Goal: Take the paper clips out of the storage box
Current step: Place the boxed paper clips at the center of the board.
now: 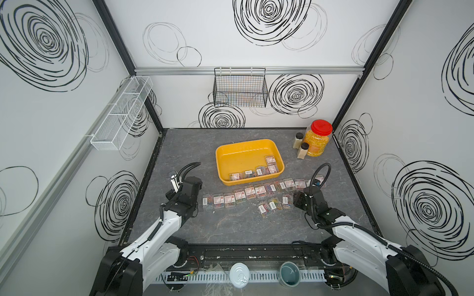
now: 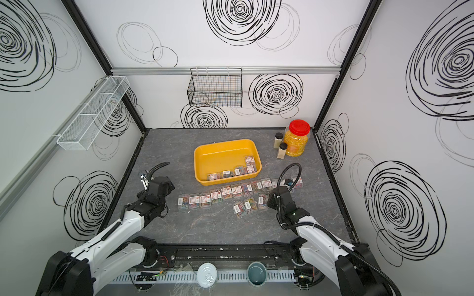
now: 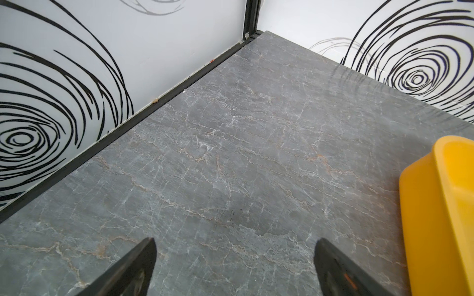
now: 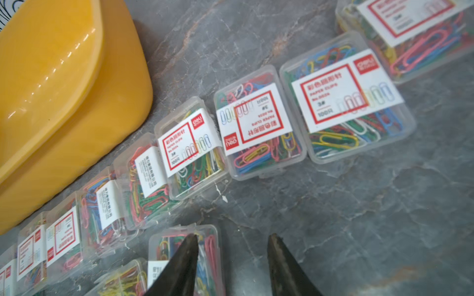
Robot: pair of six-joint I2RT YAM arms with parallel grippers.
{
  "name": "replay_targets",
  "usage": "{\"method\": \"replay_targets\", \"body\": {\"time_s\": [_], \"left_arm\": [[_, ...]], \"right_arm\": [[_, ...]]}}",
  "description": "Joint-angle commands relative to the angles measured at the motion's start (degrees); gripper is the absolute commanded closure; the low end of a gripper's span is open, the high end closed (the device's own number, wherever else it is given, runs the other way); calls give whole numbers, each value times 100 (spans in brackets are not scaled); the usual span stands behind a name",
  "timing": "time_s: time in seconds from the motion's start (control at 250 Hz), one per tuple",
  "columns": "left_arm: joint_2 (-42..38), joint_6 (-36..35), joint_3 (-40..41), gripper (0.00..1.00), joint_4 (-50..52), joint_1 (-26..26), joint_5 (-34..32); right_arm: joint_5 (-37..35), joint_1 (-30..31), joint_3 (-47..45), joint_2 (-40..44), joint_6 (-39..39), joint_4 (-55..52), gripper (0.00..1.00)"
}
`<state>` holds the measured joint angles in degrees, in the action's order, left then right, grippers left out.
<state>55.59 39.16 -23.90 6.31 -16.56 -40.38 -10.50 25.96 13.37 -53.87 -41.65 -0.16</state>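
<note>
While the left tool [image 3: 234, 241] gapes wide, the right tool [image 4: 233, 237] stands parted — empty — by the paper clips [image 4: 346, 102].

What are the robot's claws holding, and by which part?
Nothing. The left gripper and right gripper are both open, with only bare table in the left gap and part of a paper clip case showing in the right.

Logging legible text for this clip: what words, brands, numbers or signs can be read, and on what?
"彩色回形针": label on a paper clip case
"PAPER CLIPS": same label
"3#": same label
"100只": same label
"deli": its red corner square
Finer print, and labels in both top views: too blurred.
</note>
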Motion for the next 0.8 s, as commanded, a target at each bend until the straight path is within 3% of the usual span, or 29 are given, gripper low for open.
{"method": "replay_targets", "body": {"time_s": [0.0,0.308,0.795], "left_arm": [[39,127,-175,1,13,-65,-251],[34,171,-193,1,62,-137,-366],[2,217,-191,1,107,-226,-488]], "right_arm": [[316,-75,-13,-100,-64,86,54],[536,27,139,-686,22,378,56],[-16,650,43,-397,-425,206,55]]}}
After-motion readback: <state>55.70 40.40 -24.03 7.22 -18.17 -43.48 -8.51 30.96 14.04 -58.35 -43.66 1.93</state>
